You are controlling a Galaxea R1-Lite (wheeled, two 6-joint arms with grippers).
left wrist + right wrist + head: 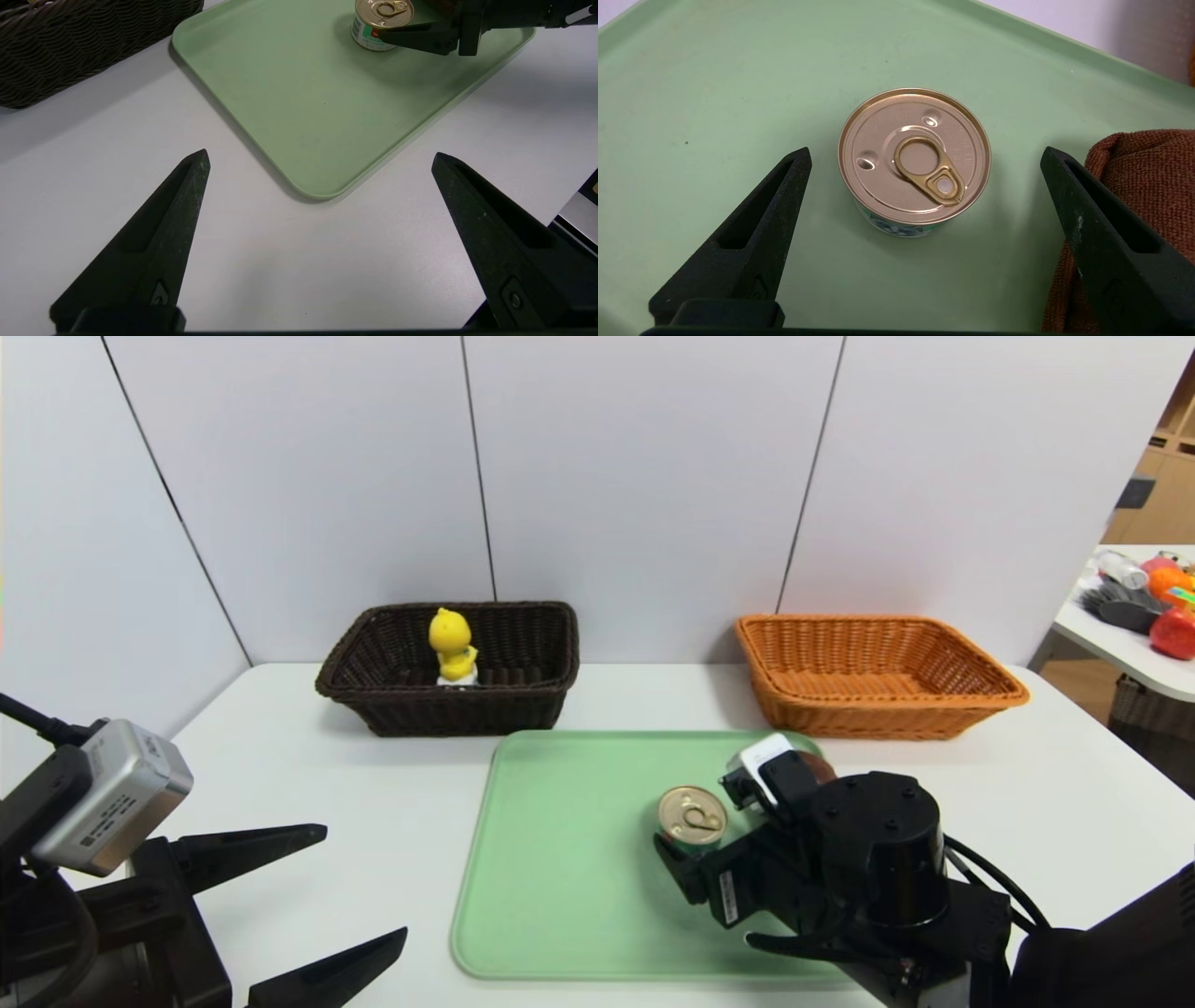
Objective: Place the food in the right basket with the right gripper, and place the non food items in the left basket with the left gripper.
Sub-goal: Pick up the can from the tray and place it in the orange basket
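Observation:
The food, a small tin can (692, 816) (382, 23) (914, 156) with a gold pull-tab lid, stands upright on the green tray (560, 859). My right gripper (700, 828) (924, 153) is open, with a finger on either side of the can and clear gaps between. The rolled brown towel (822, 765) (1148, 186) lies on the tray against one right finger, mostly hidden in the head view. The yellow duck toy (453, 644) stands inside the dark brown left basket (373, 705). The orange-tan right basket (878, 714) holds nothing. My left gripper (362, 885) (320, 156) is open over bare table, front-left of the tray.
White wall panels close off the back, right behind both baskets. A side table (1120, 644) with colourful items stands off to the far right. The tray's near corner (317, 191) lies just ahead of the left fingertips.

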